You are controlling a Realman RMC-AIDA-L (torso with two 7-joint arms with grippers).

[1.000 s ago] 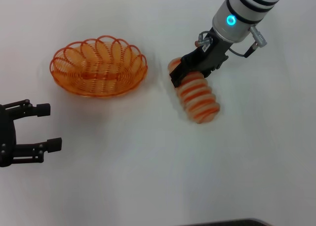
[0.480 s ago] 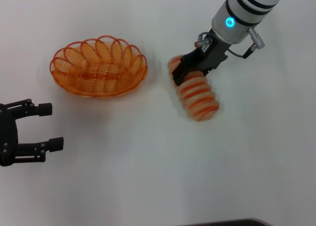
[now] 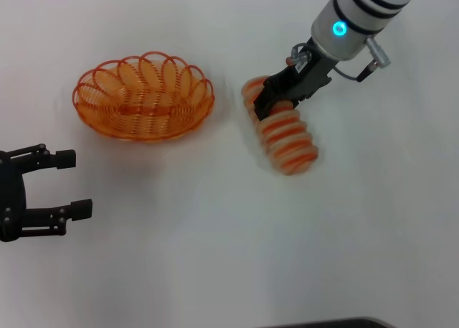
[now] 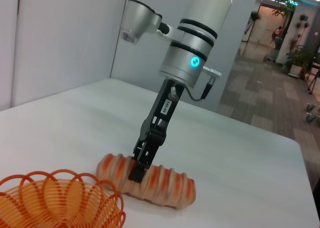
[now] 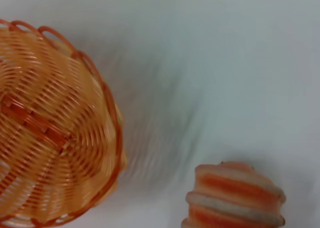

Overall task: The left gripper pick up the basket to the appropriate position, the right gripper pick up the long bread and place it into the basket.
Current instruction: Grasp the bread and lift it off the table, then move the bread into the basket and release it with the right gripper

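Note:
The orange wire basket (image 3: 143,102) stands empty on the white table at the left; it also shows in the left wrist view (image 4: 55,203) and the right wrist view (image 5: 45,123). The long bread (image 3: 290,138), tan with orange stripes, lies to its right, also seen in the left wrist view (image 4: 167,184) and the right wrist view (image 5: 235,195). My right gripper (image 3: 267,105) with the silver-white wrist is closing across the loaf near its basket-side end (image 4: 137,168). The loaf is still on the table. My left gripper (image 3: 74,183) is open and empty, in front of the basket.
The white table (image 3: 215,235) carries nothing else. In the left wrist view a grey wall (image 4: 60,33) stands behind the table and its far edge (image 4: 260,130) drops to a hallway floor.
The right gripper and wrist have shifted slightly right, and the bread's gripped end has moved a little with them. The left gripper and basket have stayed still.

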